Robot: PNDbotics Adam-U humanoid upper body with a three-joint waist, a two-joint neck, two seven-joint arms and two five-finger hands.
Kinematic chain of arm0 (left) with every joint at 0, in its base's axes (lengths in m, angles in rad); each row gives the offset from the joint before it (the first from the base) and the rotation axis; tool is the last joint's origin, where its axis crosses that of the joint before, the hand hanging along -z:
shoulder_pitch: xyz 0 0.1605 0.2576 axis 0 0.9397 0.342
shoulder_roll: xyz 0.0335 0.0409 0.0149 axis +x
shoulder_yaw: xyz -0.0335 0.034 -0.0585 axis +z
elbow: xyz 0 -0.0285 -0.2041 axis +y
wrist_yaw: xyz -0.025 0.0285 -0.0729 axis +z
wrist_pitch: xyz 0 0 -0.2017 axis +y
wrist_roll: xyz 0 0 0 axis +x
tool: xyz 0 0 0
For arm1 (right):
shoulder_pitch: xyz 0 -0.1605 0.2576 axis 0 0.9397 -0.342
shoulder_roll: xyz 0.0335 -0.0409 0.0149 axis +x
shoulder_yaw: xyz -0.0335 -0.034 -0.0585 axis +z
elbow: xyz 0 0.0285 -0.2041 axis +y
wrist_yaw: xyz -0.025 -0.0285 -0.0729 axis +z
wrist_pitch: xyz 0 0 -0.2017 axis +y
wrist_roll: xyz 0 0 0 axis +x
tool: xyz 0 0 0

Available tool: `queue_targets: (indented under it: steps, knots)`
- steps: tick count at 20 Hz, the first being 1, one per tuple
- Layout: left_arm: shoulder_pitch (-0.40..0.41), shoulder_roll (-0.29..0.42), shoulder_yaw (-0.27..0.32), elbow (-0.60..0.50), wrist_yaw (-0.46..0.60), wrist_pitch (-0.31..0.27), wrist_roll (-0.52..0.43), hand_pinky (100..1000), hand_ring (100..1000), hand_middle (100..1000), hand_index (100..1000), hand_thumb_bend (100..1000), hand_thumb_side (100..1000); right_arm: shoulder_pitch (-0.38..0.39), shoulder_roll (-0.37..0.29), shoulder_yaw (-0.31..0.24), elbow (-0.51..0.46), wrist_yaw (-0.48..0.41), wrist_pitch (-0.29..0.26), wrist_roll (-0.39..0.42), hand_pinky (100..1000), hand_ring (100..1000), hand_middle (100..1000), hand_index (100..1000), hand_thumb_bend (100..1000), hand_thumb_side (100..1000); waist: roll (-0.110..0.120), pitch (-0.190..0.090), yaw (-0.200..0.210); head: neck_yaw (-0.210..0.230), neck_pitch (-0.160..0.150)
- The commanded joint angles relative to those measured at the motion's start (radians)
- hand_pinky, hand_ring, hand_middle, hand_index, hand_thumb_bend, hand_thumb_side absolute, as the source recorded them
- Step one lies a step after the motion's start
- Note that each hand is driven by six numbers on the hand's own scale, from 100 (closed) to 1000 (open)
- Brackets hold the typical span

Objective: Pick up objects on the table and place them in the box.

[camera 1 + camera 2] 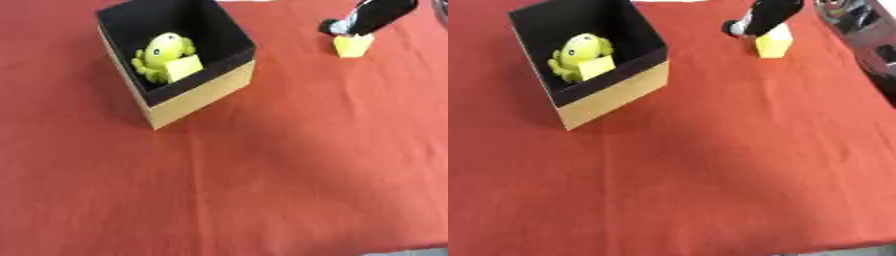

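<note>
A box (197,95) with tan outer walls and a black inside stands at the upper left of the red tablecloth. Inside it lie a yellow-green toy with dark eyes (163,51) and a pale yellow block (185,67) leaning against the toy. At the upper right a second yellow block (353,46) sits on the cloth. My right hand (372,16), black, comes in from the upper right corner and is well above the table, not touching this block. It holds nothing. My left hand shows in neither view.
The grey part of my right hand shows above the cloth at the upper right in the right eye view. The cloth's front edge (411,251) shows at the bottom right. Open red cloth (262,175) spans the middle and front.
</note>
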Motion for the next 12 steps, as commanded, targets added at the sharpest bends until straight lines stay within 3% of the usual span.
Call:
queue_targets:
  steps: [1,3,12]
  knots:
    - [-0.014,0.025,0.011,-0.020,-0.006,-0.003,0.009,471,595,684,578,100,566,0.041,-0.075,-0.044,-0.016,-0.039,0.259,0.236,905,954,861,946,558,268,0.004,-0.014,-0.002,0.009,-0.012]
    - [-0.015,0.025,0.010,-0.020,-0.005,-0.004,0.009,470,595,685,577,100,566,0.073,-0.086,-0.052,-0.016,-0.063,0.267,0.236,912,962,868,949,602,220,0.005,-0.012,-0.003,0.014,-0.016]
    - [-0.020,0.028,0.009,-0.020,-0.012,-0.006,0.004,468,595,686,575,100,565,0.135,-0.118,-0.071,0.061,-0.119,0.289,0.236,925,975,880,954,566,168,0.005,0.003,-0.002,0.030,-0.035]
